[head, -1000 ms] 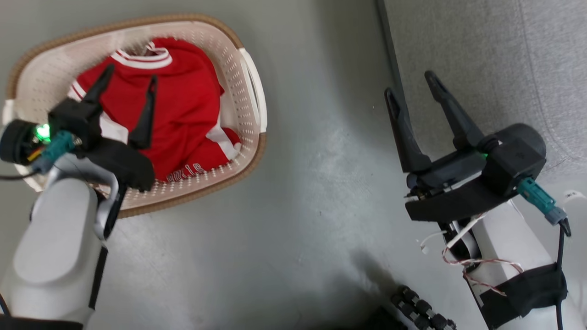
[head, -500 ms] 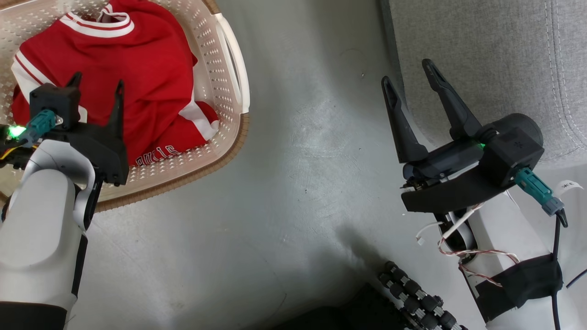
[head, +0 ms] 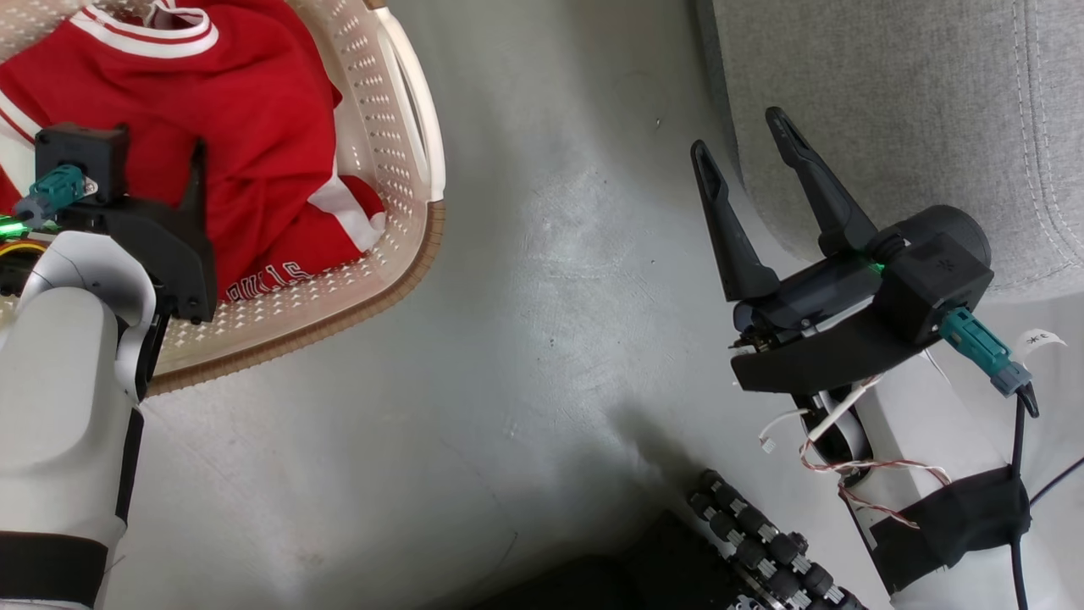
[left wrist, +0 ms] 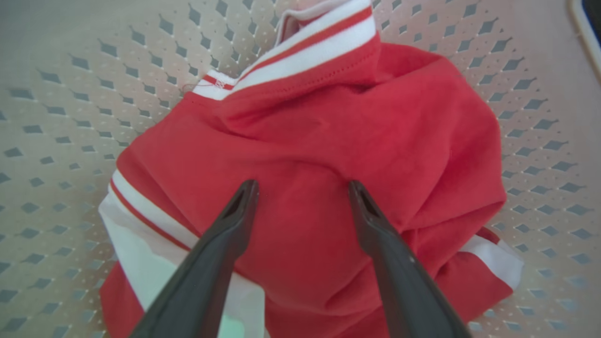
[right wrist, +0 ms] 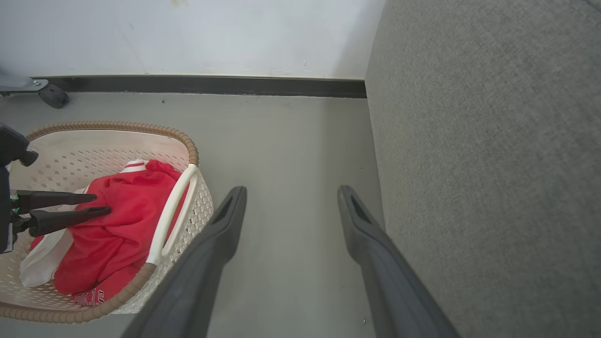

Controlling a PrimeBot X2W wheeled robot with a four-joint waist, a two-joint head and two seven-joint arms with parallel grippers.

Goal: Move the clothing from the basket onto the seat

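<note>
The red clothing (head: 254, 127) with white trim lies bunched in the cream perforated basket (head: 373, 110) at the upper left. My left gripper (head: 157, 140) hangs over it, pointing down. In the left wrist view its open fingers (left wrist: 303, 184) straddle a raised fold of the clothing (left wrist: 328, 141), tips at the fabric and nothing pinched. The grey seat (head: 889, 102) fills the upper right. My right gripper (head: 738, 129) is open and holds nothing, level with the seat's front edge. In the right wrist view it (right wrist: 292, 188) hovers over bare floor between the basket (right wrist: 112, 126) and the seat (right wrist: 493, 164).
Grey floor (head: 550, 296) separates basket and seat. A white wall with a dark baseboard (right wrist: 211, 86) runs behind them, with a caster wheel (right wrist: 52, 96) near the basket's far side. A black ribbed part of my base (head: 762, 542) sits at the bottom.
The head camera has shifted, sliding the basket up and left in the picture. My left gripper has sunk lower into the basket toward the clothing. The right gripper has barely moved.
</note>
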